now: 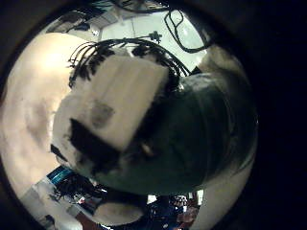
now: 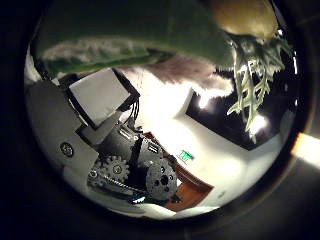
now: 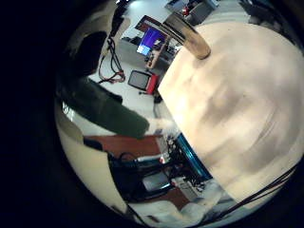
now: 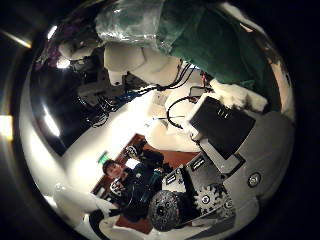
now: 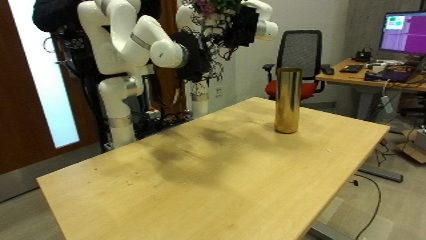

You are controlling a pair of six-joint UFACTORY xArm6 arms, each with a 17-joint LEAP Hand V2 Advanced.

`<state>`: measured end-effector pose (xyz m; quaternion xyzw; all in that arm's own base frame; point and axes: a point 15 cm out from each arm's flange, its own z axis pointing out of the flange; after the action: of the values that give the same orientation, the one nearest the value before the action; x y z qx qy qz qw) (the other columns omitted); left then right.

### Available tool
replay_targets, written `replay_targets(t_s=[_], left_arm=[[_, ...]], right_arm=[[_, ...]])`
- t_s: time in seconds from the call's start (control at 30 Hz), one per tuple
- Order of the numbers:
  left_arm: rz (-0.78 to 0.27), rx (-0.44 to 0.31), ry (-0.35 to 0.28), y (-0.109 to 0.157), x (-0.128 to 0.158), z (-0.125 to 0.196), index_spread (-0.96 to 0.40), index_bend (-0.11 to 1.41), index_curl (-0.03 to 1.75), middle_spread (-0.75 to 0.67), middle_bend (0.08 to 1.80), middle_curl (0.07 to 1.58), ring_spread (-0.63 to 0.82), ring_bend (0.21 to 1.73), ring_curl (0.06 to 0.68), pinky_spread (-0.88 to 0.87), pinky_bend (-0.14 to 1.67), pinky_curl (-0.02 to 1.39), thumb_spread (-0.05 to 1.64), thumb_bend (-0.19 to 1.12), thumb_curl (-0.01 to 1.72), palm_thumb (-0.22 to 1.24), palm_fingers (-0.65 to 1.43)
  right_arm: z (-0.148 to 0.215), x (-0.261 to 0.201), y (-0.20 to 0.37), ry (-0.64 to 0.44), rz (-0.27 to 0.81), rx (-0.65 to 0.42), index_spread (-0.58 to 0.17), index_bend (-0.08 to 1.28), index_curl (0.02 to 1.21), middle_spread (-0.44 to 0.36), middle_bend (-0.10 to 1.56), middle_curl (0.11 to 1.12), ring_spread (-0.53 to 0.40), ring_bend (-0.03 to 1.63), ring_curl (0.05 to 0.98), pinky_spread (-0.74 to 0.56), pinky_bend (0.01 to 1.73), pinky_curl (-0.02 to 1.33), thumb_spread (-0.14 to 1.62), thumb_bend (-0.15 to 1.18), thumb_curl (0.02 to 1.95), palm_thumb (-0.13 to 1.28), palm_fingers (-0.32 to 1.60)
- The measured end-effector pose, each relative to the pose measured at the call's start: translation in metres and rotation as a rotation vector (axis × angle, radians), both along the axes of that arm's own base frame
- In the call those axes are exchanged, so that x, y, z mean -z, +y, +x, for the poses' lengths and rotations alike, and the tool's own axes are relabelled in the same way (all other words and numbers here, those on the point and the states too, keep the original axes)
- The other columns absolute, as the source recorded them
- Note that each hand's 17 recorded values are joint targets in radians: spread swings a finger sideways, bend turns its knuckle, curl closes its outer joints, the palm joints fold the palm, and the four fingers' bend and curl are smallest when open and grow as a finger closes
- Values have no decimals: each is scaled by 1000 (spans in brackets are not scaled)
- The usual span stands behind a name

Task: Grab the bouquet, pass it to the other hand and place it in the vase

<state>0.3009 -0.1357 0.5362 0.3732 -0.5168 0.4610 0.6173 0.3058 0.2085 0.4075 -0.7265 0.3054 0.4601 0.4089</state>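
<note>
High above the counter (image 5: 200, 170), your two hands are meeting at the bouquet (image 5: 220, 12); which is pinching it, I cannot tell. A loose handover risks it dropping past the vase (image 5: 286, 100) at 4 o'clock.

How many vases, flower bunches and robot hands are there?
Vase: 1
Bouquet: 1
Robot hands: 2, left hand and right hand
Total: 4
</note>
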Motion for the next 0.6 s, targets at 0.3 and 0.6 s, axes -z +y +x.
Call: replay_targets(t_s=[0.3, 0.6], left_arm=[[50, -87, -148, 17, -30, 2, -590, 524, -23, -655, 893, 1179, -461, 1375, 585, -605, 1198, 617, 87, -4, 840, 1236, 1014], [122, -169, -266, 39, -62, 9, -713, 596, -23, -679, 898, 1239, -455, 1388, 619, -610, 1214, 641, 69, -6, 917, 1235, 990]], right_arm=[[14, 7, -28, 28, 7, 96, -310, 360, 818, -113, 818, 629, -214, 1166, 561, -395, 925, 909, 872, -29, 677, 871, 109], [34, -5, -44, 28, 75, 186, -359, 126, 483, 35, 316, 383, 106, 529, 290, 176, 451, 598, 951, -34, 559, 790, -176]])
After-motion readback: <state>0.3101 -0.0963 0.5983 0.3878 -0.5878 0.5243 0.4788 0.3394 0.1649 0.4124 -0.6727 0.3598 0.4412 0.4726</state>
